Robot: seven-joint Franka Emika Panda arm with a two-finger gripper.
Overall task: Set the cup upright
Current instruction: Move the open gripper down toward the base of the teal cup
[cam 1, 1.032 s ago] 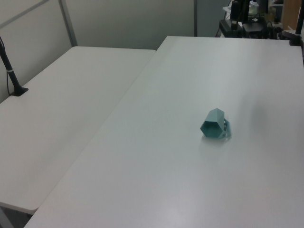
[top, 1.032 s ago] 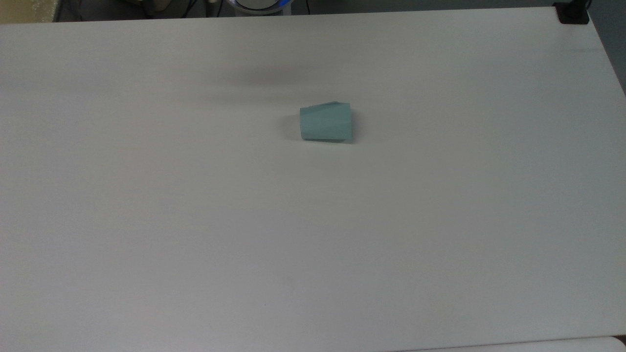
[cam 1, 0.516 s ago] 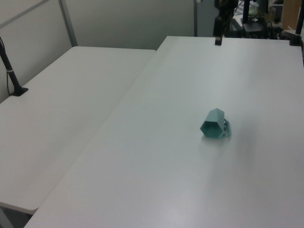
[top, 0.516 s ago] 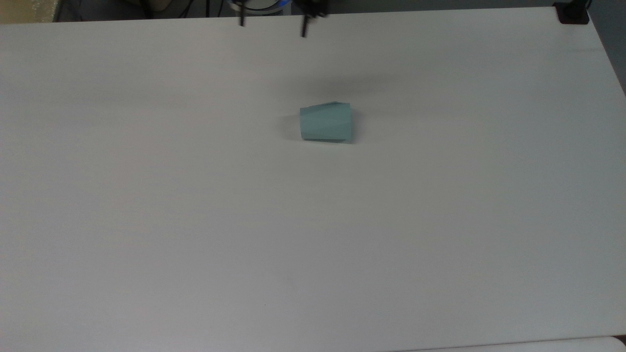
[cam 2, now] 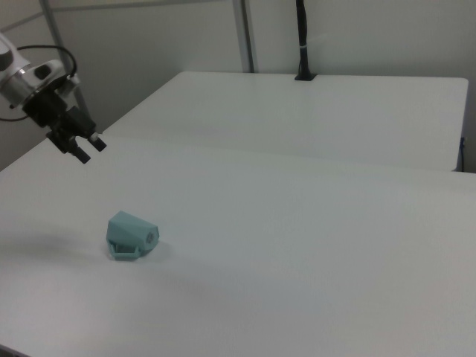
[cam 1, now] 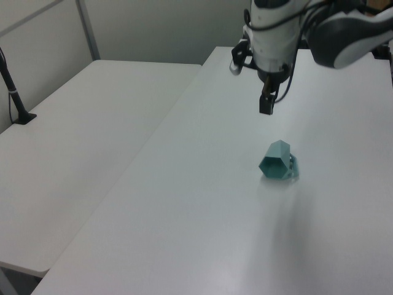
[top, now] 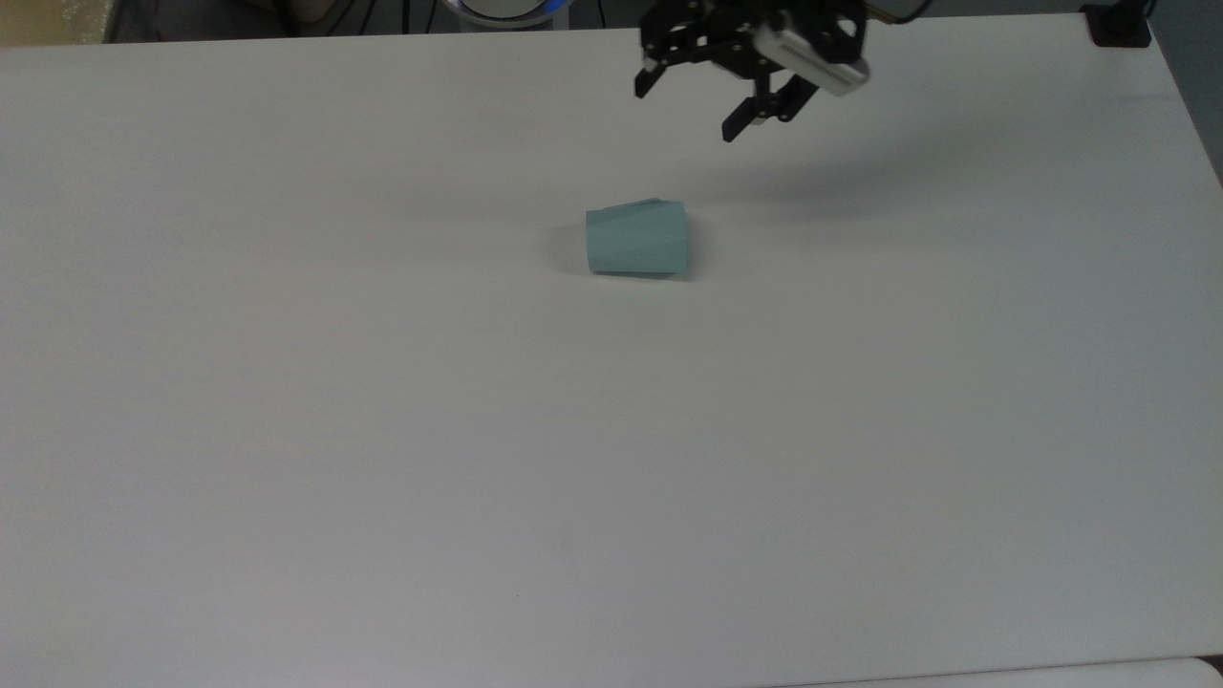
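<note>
The pale teal cup [top: 636,240] lies on its side near the middle of the white table [top: 382,430]. In the left view the cup [cam 1: 277,161] turns its hexagonal mouth toward the left view's lower left, with its handle low against the table. The right view has the cup [cam 2: 132,234] with its narrow base toward the right view's right. My gripper [top: 686,107] hangs open and empty in the air, beyond the cup toward the table's far edge. It stands above and behind the cup in the left view [cam 1: 250,89] and up to the left of it in the right view [cam 2: 90,149].
A second white table [cam 1: 92,123] adjoins this one along a seam. A black post [cam 1: 15,98] is clamped to that table, and a black clamp [top: 1118,24] sits at the top view's top right corner. The arm's shadow [top: 841,182] falls right of the cup.
The arm has swung in from the far edge over the table, bringing the open gripper nearer to the cup. The cup has not moved.
</note>
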